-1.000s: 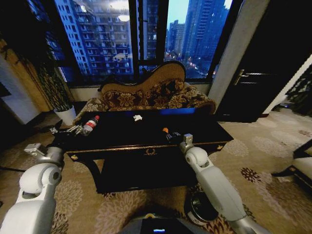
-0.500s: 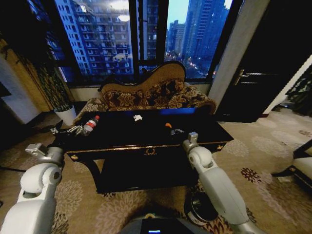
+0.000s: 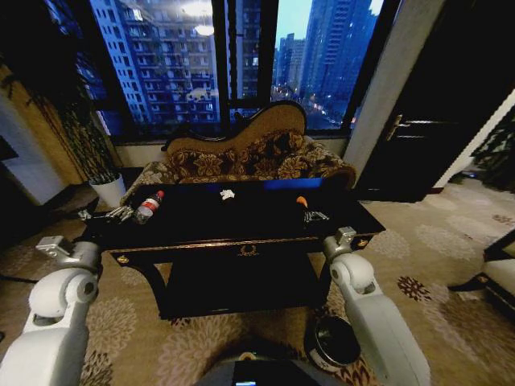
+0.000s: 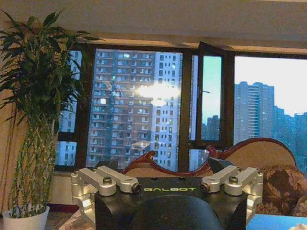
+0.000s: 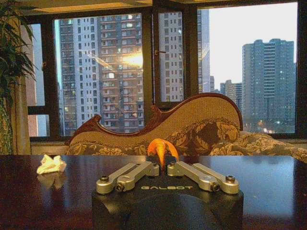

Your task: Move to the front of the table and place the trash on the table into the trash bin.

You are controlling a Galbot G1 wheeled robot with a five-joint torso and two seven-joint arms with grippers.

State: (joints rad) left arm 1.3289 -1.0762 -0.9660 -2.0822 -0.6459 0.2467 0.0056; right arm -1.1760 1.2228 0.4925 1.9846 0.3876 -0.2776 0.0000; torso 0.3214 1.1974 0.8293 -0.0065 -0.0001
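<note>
Tabletop: orange wrapper between right jaws

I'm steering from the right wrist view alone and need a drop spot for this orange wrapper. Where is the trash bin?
Observer: The trash bin stands on the carpet, on the robot's side of the table's right front corner, beside the right arm.
Operator: Is there any trash outside my view?
Observer: A bottle lies at the table's left end, next to the open left hand.
</note>
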